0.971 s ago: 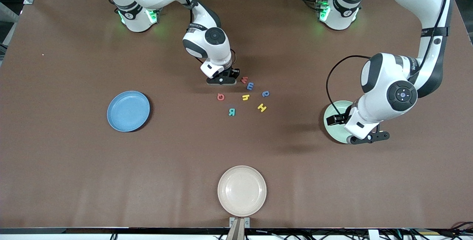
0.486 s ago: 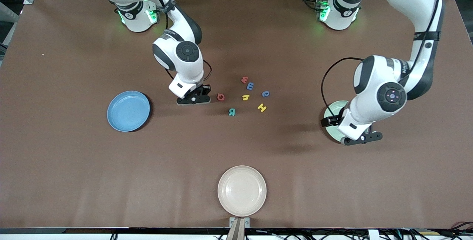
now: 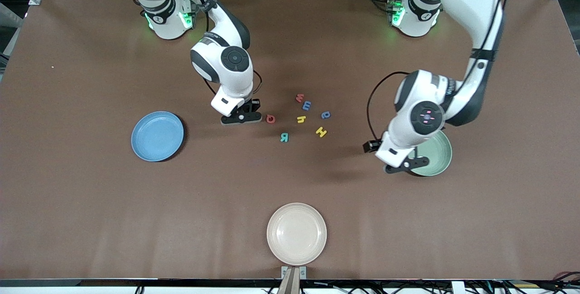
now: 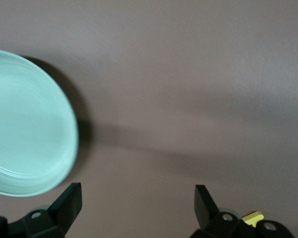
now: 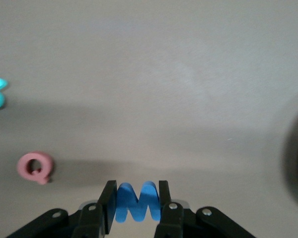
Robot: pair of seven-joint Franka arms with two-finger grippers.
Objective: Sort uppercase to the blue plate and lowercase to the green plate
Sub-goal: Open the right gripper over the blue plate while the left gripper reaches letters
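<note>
Right wrist view: right hand (image 5: 134,201) pinches blue W (image 5: 134,202) over bare table; left hand (image 4: 138,198) spread at green plate (image 4: 25,129) rim.

My 2 glossy white arms, dark grey joint caps, black cables looped at wrists, green lights glowing at bases, black finger assemblies with silver screws

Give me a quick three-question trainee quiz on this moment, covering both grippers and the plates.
1. What does the right gripper hold?
2. True or false: the left gripper is open beside the green plate.
3. Which letter lies nearest the right gripper: A) red Q B) yellow H C) teal R?

Key:
1. The blue W, pinched between its fingers.
2. True; it holds nothing.
3. A. The blue plate has no letters on it yet.
</note>
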